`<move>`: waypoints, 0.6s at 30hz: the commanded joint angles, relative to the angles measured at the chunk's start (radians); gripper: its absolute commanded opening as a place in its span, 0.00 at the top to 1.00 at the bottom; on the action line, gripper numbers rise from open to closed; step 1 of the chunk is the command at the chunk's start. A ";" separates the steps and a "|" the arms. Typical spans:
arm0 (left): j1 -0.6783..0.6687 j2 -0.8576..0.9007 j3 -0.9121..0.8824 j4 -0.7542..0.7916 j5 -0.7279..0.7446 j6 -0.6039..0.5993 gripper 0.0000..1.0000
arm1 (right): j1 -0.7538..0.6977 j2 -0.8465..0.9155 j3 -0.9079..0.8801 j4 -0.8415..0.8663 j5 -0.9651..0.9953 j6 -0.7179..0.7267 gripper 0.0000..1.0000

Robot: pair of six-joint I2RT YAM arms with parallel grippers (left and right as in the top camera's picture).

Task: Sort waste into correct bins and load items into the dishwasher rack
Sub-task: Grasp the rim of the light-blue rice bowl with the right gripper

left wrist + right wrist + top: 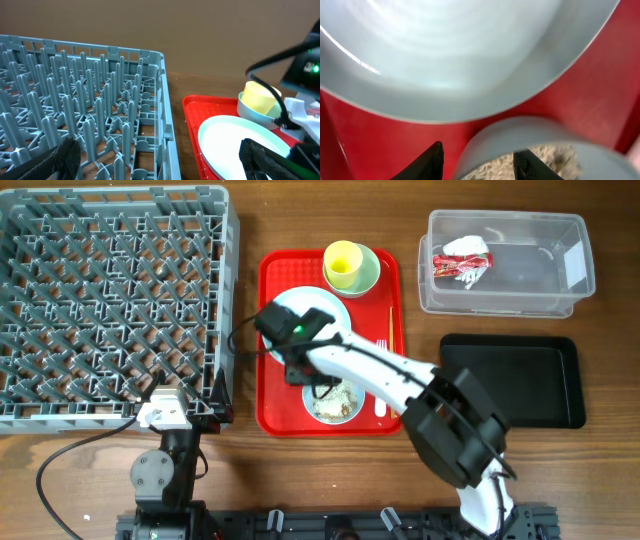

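While the right gripper (pixel 480 160) straddles the near rim of the light blue bowl (pixel 530 127), one dark finger sits outside the wall over the red tray (pixel 275 415). The other sits inside, above the heap of rice scraps (pixel 555 157). The jaws stand part-way apart. A thin strip of red shows between the outer finger and the rim, so the pads are not pinching the wall yet.

Seen from overhead, the bowl lies at the lower centre of the red tray, just below the white plate (pixel 322 302). The likely step is lifting the bowl to tip its scraps into a bin.

To do this well, the jaws should close firmly on the rim with the inner finger clear of the rice. The lift should then go straight up and level, so that nothing spills and the plate edge is not clipped.

The black tray (pixel 510 380) sits at the right of the frame, and the clear tub (pixel 530 280), upper right, holds the red-and-white wrapper (pixel 462 260).

The left gripper (pixel 162 157) is fully spread and holds nothing. It waits beside the grey dishwasher rack (pixel 110 300) at the upper left.
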 commanded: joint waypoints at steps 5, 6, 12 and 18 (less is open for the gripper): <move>-0.005 -0.003 -0.002 -0.005 -0.010 0.016 0.00 | 0.025 0.003 0.019 -0.007 -0.109 -0.079 0.55; -0.005 -0.003 -0.002 -0.005 -0.010 0.016 0.00 | 0.035 0.003 0.011 -0.007 -0.092 -0.077 0.56; -0.005 -0.003 -0.002 -0.005 -0.010 0.016 0.00 | 0.077 0.004 -0.018 -0.024 -0.079 -0.076 0.63; -0.005 -0.003 -0.002 -0.005 -0.010 0.016 0.00 | 0.082 0.006 -0.032 -0.032 -0.040 -0.079 0.73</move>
